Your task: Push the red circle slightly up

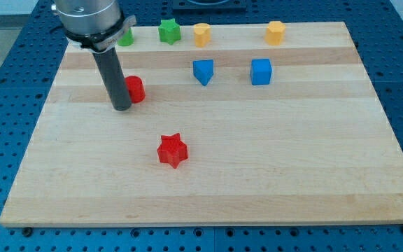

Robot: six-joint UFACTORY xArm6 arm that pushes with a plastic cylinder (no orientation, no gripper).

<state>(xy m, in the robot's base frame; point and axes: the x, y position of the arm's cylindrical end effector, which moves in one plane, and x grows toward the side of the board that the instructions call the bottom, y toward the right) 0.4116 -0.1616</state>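
No jaws are fitted; the arm ends in a plain rod, so nothing can be gripped and only pushing is possible. My tip (121, 108) is seen resting on the wooden board (257, 182), touching or just beside the left edge of the red circle (136, 89), slightly toward the view's bottom of it. The red circle lies in the board's upper left part, partly hidden by the rod.

For a clean upward nudge, the tip is judged best placed directly below the circle's centre before being advanced toward the view's top; contact from the left would likely slide it rightward instead. A short stroke is advised.

A green block (125, 37), shape hidden, sits above near the top edge. The red star (172, 150) lies well apart below.
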